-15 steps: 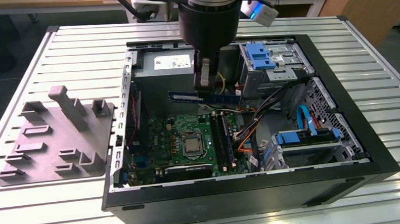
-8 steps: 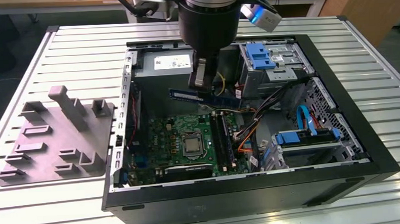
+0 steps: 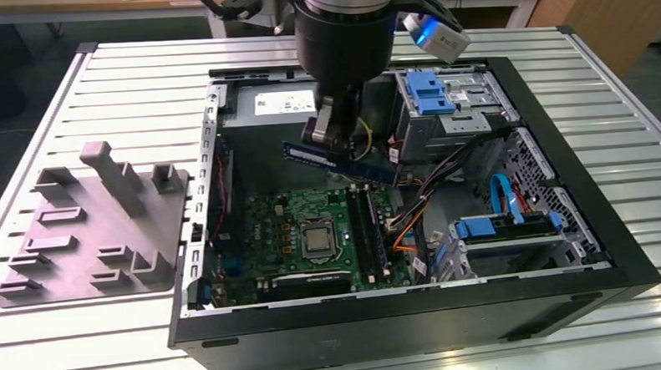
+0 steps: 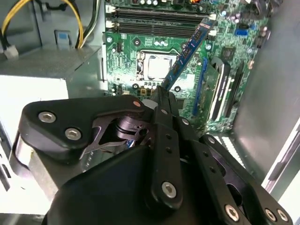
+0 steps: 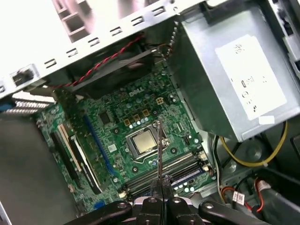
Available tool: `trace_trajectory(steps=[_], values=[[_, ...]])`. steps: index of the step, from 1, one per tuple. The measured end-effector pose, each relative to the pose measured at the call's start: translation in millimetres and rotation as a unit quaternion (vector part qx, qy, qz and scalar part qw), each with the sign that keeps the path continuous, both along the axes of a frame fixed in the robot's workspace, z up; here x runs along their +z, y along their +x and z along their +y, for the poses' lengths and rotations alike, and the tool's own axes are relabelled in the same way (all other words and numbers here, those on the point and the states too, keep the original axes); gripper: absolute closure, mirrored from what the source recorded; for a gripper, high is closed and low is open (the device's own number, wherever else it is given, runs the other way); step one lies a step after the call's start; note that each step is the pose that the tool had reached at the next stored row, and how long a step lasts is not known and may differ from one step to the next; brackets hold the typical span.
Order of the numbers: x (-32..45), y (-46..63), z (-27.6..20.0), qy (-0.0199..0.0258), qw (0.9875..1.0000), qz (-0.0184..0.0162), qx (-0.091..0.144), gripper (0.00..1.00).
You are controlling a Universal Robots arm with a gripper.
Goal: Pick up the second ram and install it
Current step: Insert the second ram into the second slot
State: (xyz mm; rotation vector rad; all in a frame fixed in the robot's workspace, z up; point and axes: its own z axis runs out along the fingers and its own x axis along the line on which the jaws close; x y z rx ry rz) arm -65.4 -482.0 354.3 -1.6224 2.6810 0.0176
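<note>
My gripper [image 3: 326, 142] hangs inside the open computer case [image 3: 425, 302], shut near the middle of the second ram [image 3: 346, 165]. The stick is a long dark blue-green board held level above the green motherboard [image 3: 282, 229], apart from it. In the second wrist view the ram [image 4: 187, 51] reaches out from the gripper [image 4: 164, 96] over the processor socket [image 4: 157, 65] towards the long black slots [image 4: 154, 18]. The first wrist view catches the ram [image 5: 159, 150] edge-on as a thin line above the slots [image 5: 164, 171], rising from the gripper [image 5: 161, 185].
A grey power-supply box [image 3: 277, 104] sits at the case's far end, with yellow cables [image 4: 77, 23] beside it. A drive cage with blue latches [image 3: 433, 93] and orange and blue cables [image 3: 405, 228] fill the exterior view's right. A grey fixture plate [image 3: 87, 233] lies on the slatted table.
</note>
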Motion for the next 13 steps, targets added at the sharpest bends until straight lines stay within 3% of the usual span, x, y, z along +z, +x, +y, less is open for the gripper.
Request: trace_trajectory(steps=[4,7,13], values=[[-0.4,0.0,0.0,0.0000,0.9994,0.0000,-0.035,0.89],[-0.9,0.0,0.0,0.0000,0.9981,0.0000,-0.061,0.89],[-1.6,0.0,0.0,0.0000,0.9933,0.0000,-0.116,0.89]])
